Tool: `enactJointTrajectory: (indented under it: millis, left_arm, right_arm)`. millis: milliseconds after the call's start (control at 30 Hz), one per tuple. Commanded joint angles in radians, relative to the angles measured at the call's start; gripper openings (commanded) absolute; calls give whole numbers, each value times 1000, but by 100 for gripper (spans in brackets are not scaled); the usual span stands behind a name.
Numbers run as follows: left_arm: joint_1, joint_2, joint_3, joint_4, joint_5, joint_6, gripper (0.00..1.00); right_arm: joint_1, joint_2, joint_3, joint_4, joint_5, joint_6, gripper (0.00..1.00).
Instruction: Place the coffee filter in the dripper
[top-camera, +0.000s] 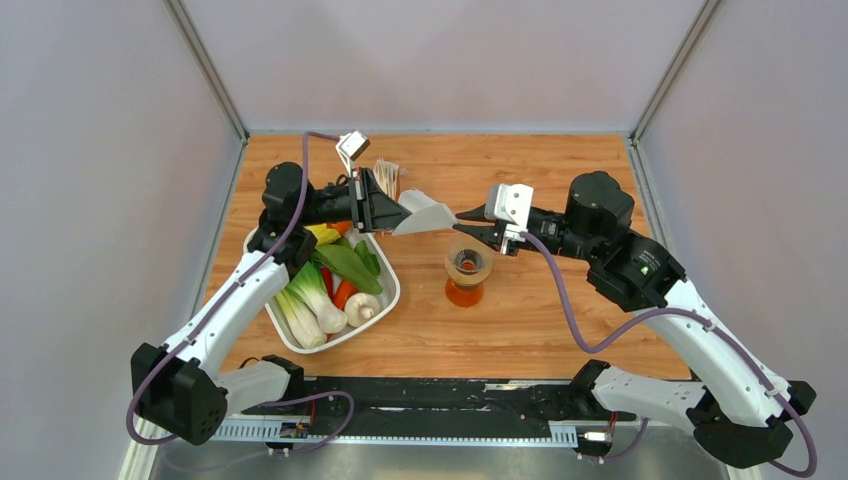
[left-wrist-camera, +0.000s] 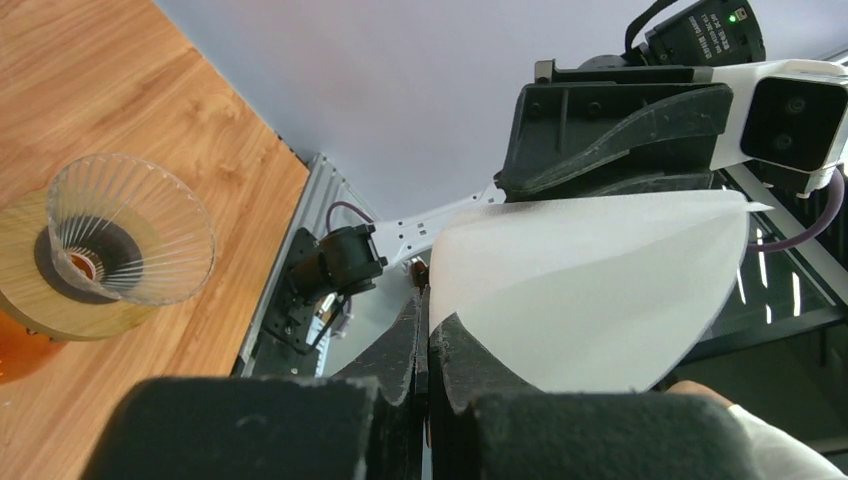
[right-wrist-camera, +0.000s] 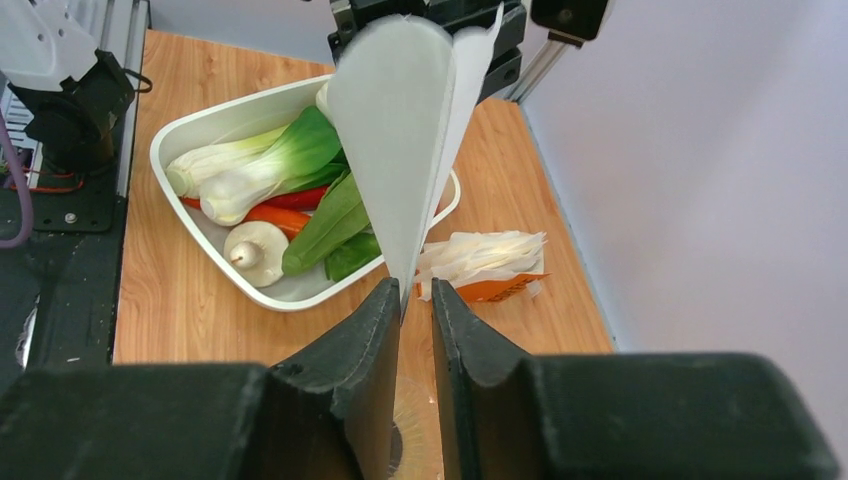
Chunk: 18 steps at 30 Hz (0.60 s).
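Note:
The coffee filter (top-camera: 425, 215), a thin white paper cone, hangs in the air between both arms. My left gripper (top-camera: 395, 213) is shut on its wide edge; the left wrist view shows the jaws (left-wrist-camera: 428, 300) pinching the filter (left-wrist-camera: 590, 290). My right gripper (top-camera: 462, 215) is narrowly open, with the filter's pointed tip (right-wrist-camera: 405, 285) between its fingers (right-wrist-camera: 372, 330), close to the left one. The dripper (top-camera: 468, 262), a clear ribbed cone with a tan ring, sits on an orange glass vessel (top-camera: 465, 294) just below the right gripper. It also shows in the left wrist view (left-wrist-camera: 130, 240).
A white tray (top-camera: 393, 292) of vegetables lies under the left arm, left of the dripper. A wrapped bundle of filters (top-camera: 387, 178) lies behind the left gripper and shows in the right wrist view (right-wrist-camera: 480, 262). Grey walls enclose the wooden table.

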Motion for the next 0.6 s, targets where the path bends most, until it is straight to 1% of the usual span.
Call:
enactJointTrajectory:
  millis: [0, 133, 167, 233, 267, 400, 567]
  left_arm:
    - [5, -38, 43, -7, 11, 28, 0]
    - [4, -39, 45, -9, 11, 31, 0]
    - [5, -39, 45, -9, 11, 31, 0]
    - [5, -40, 47, -10, 14, 33, 0]
    - [4, -40, 47, -13, 15, 34, 0]
    - [5, -50, 51, -40, 42, 57, 0]
    - [5, -80, 66, -112, 60, 138, 0]
  right_arm:
    - [-3, 9, 35, -50, -13, -12, 22]
    - [-3, 11, 32, -60, -23, -17, 22]
    - [-3, 13, 33, -65, -26, -19, 20]
    - [-3, 14, 33, -73, -28, -29, 3]
    - [-4, 13, 32, -74, -26, -34, 0]
    - [-19, 8, 39, -97, -20, -55, 0]
    - [-40, 7, 36, -108, -57, -53, 0]
